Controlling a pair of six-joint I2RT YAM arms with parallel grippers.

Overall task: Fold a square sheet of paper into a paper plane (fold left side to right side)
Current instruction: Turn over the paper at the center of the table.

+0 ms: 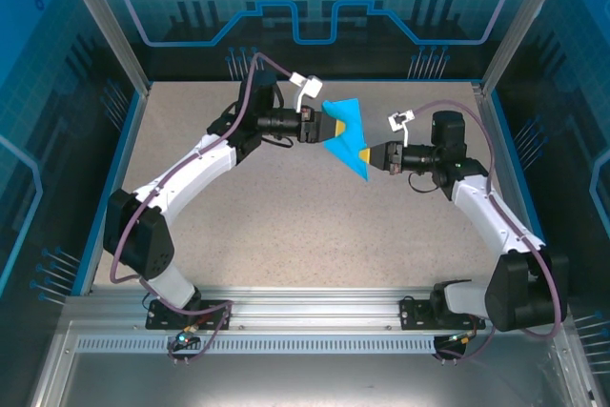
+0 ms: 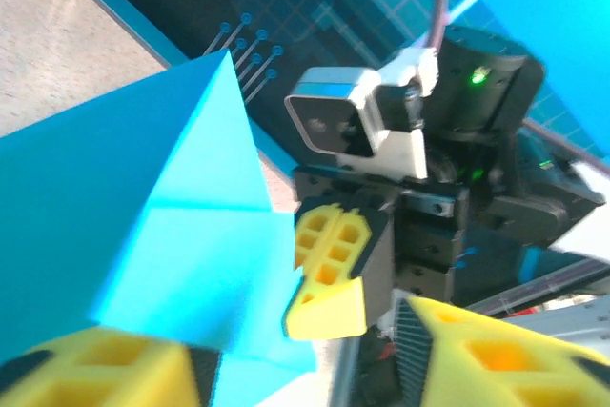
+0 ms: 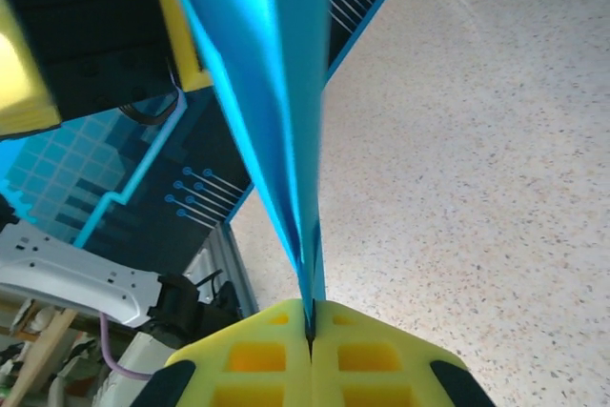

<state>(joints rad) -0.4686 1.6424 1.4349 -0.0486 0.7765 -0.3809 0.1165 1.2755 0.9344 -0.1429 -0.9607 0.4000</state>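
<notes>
the 2 arms reach inward, tips facing; left claw [image 1: 324, 128] spread apart, right claw [image 1: 370, 154] pinched closed.

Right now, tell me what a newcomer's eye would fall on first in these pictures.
The bright teal-blue paper, folded to a pointed shape, hangs in the air between the two arms, above the middle of the speckled table. The right arm's yellow fingers are shut on its near tip. The left arm's yellow fingers stand open at its far end.

Right tool [image 2: 315, 274] pinches paper [image 2: 143, 216] edge; left tool [image 2: 305, 369] fingers apart.
</notes>
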